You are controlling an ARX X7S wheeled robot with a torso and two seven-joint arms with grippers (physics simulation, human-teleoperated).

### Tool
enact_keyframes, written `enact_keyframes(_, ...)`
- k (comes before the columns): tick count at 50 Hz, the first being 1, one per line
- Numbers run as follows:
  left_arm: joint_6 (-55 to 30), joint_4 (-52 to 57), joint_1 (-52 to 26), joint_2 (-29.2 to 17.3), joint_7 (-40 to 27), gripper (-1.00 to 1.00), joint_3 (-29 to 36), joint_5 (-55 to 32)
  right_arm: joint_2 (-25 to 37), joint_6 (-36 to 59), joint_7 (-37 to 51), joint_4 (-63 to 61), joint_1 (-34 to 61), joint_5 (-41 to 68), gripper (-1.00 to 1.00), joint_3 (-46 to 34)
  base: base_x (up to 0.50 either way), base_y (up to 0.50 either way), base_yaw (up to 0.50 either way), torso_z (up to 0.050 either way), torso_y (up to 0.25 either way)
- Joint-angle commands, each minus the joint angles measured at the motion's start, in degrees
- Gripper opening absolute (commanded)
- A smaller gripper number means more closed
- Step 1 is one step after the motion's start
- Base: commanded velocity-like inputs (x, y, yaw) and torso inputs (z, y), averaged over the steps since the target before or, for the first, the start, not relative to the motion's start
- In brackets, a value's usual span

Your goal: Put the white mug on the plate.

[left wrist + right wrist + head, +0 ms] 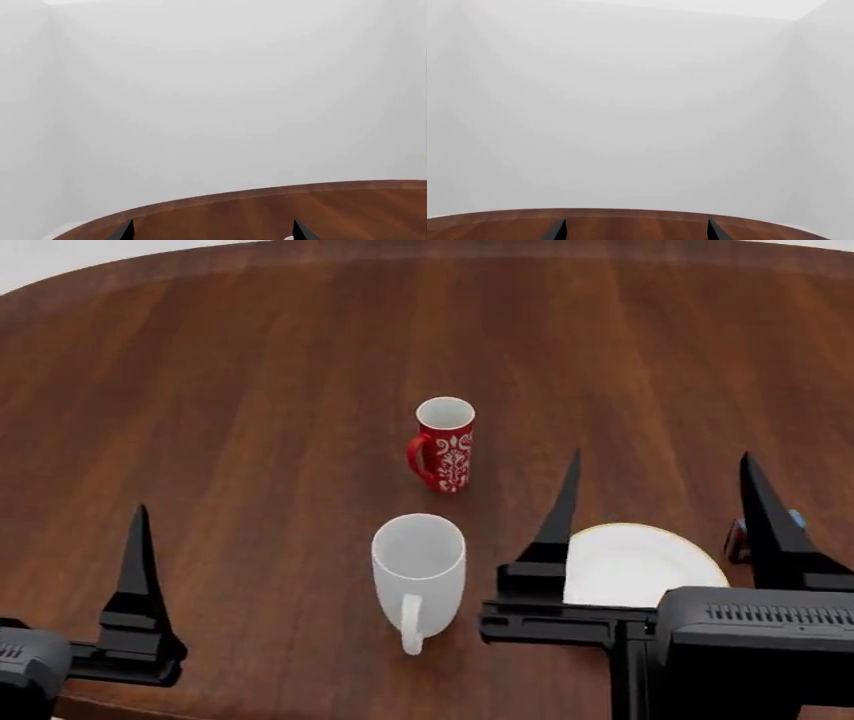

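Pale grey walls fill both wrist views above the curved far edge of the table point(267, 360), a wide round top of dark wood with plenty of bare surface on my left and beyond the mugs. My right gripper point(661, 505) hangs low over the near right part of the table, its jaws wide apart and holding nothing, with the plate point(641, 560) showing between them. My left gripper point(212, 231) sits at the near left edge; the head view shows only one finger, but my left wrist view shows both tips well apart and empty. The plate lies flat on the table at the near right. The white mug point(418, 565) stands upright just left of the plate, apart from it, handle toward me. The red mug point(445, 443) stands upright farther back, clear of both.
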Motion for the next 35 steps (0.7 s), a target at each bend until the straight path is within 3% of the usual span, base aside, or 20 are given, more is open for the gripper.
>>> enact_keyframes(1,0.7,-0.7,-0.1,-0.1,-0.4,1.0,0.6,-0.2,1.0,0.7,1.1,-0.7,-0.3,-0.7,1.0,-0.5,0.0,0.0,0.0,0.0,0.0)
enact_keyframes(23,1.0,-0.5,0.3,-0.9,-1.3,1.0,0.6,-1.1,1.3,2.6,1.5,-1.6,0.0,1.1,1.0,-0.8,0.0,0.0,0.0,0.0,0.0)
enact_keyframes(35,1.0,-0.4,0.3,-1.3,-1.9,1.0,0.8,-1.4,1.4,2.1,1.7,-1.1,0.1,1.7,1.0,-0.9,0.25,0.0,0.0,0.0,0.0)
